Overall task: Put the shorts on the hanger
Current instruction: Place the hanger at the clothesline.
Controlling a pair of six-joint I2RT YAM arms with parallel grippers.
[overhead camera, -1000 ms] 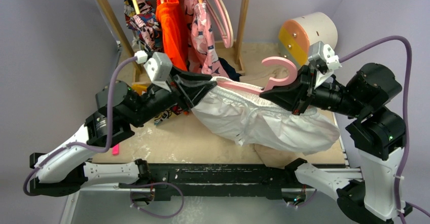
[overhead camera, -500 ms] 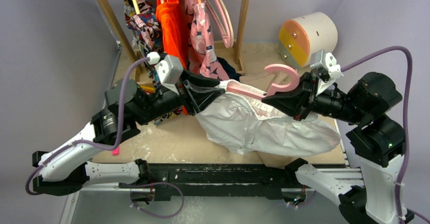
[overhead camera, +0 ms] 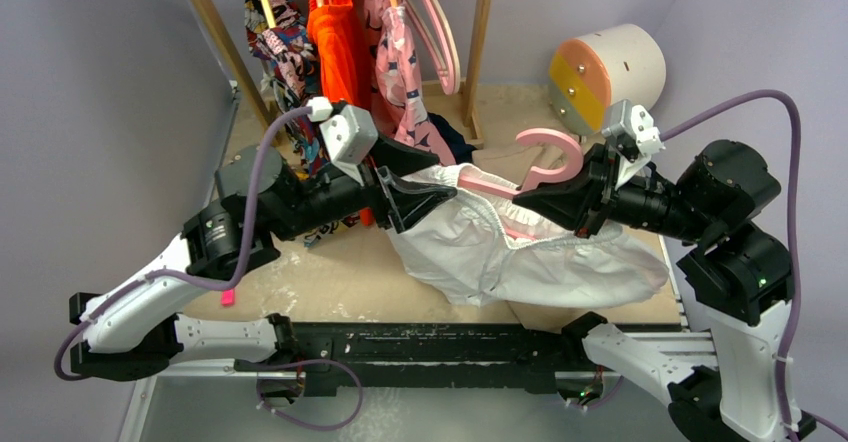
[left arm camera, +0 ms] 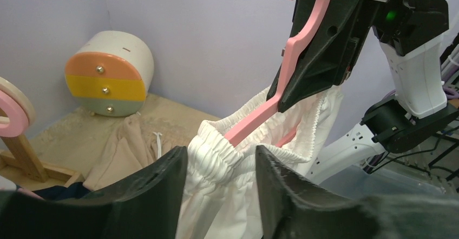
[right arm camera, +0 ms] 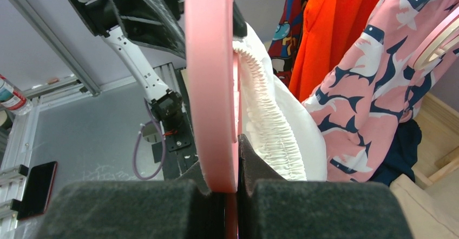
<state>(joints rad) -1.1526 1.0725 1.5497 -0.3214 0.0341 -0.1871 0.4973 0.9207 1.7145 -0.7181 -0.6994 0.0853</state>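
The pink hanger (overhead camera: 548, 151) is clamped at its neck in my right gripper (overhead camera: 536, 198), hook upward, held above the table. One hanger arm runs inside the gathered waistband of the white shorts (overhead camera: 520, 252), which hang from it over the table. My left gripper (overhead camera: 432, 188) is at the waistband's left end, its fingers apart with the bunched elastic between them. In the left wrist view the waistband (left arm camera: 216, 155) fills the gap between the fingers, and the hanger arm (left arm camera: 260, 117) enters it. In the right wrist view the hanger (right arm camera: 211, 60) is pinched tight, with the waistband (right arm camera: 270, 125) beside it.
A wooden rack (overhead camera: 481, 32) at the back holds a patterned dark garment, an orange garment (overhead camera: 340, 52), a pink shark-print garment (overhead camera: 400, 72) and spare hangers. A round drawer unit (overhead camera: 606, 70) stands back right. A tan garment (left arm camera: 135, 141) lies on the table behind the shorts.
My left arm has moved forward and right along the hanger arm with the waistband. The right gripper and hanger have shifted slightly. The shorts sit further onto the hanger.
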